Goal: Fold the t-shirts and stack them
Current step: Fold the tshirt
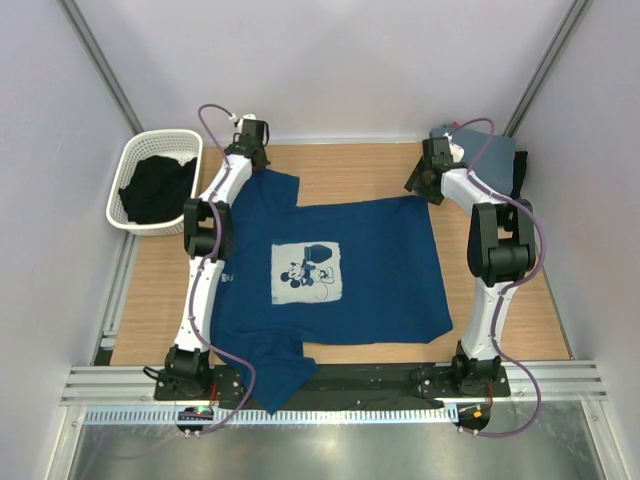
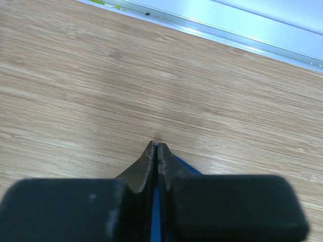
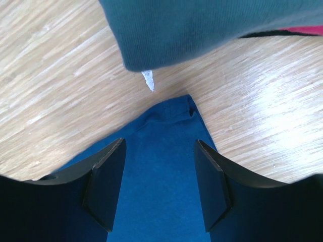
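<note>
Left claw (image 2: 157,147): clenched on the sleeve edge of the navy t-shirt (image 1: 360,270), grip mostly hidden by its own fingers. The arm is stretched to the worktop's (image 1: 350,165) far left. Right claw (image 3: 159,142): released, jaws astride the shirt's far right corner. Shirt spread mid-worktop, print up. Grey folded tee (image 3: 202,30): far right corner, cut off, with a red sliver (image 3: 308,30) at its edge.

Bright, even light with soft shadows; glare whitens the wooden tabletop (image 3: 282,98) at right in the right wrist view; the fingers (image 2: 65,212) blur along the bottom of the left wrist view.
</note>
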